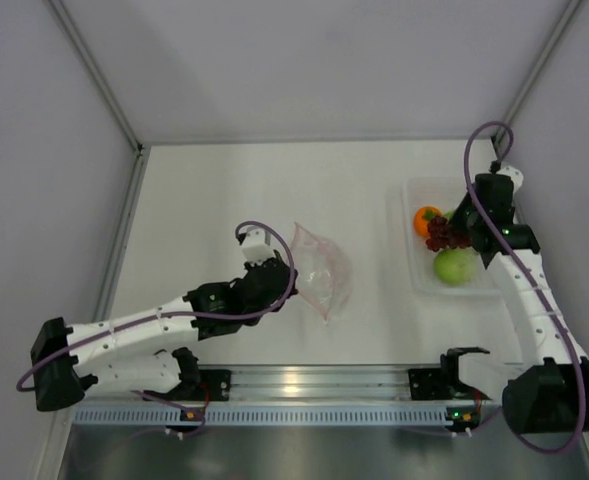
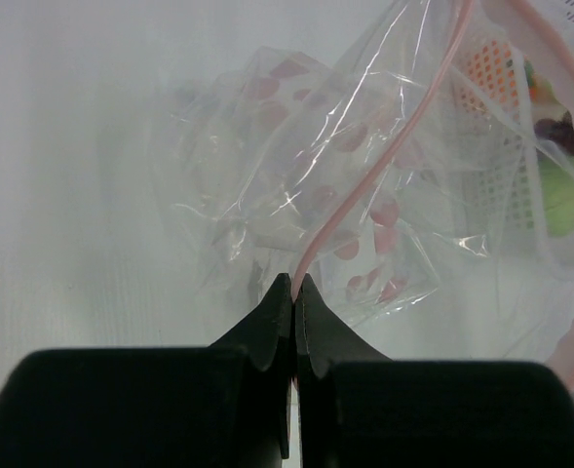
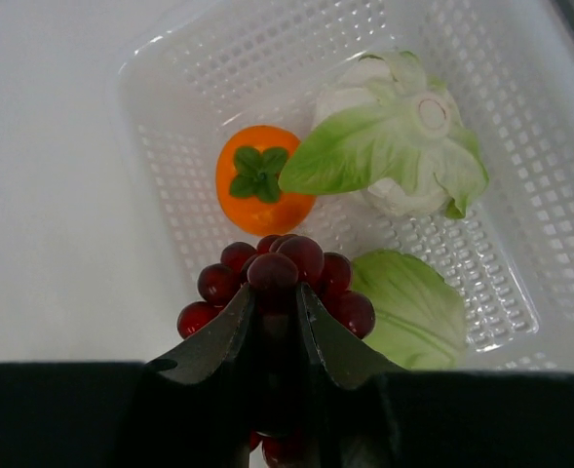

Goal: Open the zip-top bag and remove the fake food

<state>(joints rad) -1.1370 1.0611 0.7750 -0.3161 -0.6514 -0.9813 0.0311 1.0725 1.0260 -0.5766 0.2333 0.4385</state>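
Your right jaws clamp the grape bunch [image 3: 277, 278] over the tray [image 3: 520, 195], between the persimmon [image 3: 264, 180] and the cabbage [image 3: 413, 307]; letting go looks like the next step. Left jaws are pinched together on the bag [image 1: 319, 270] at its zip strip [image 2: 364, 195], mid-surface [image 1: 224, 190], well left of the tray.

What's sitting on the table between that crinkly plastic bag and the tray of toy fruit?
Nothing: in the top view, the stretch of table between the zip-top bag and the tray is bare white surface.
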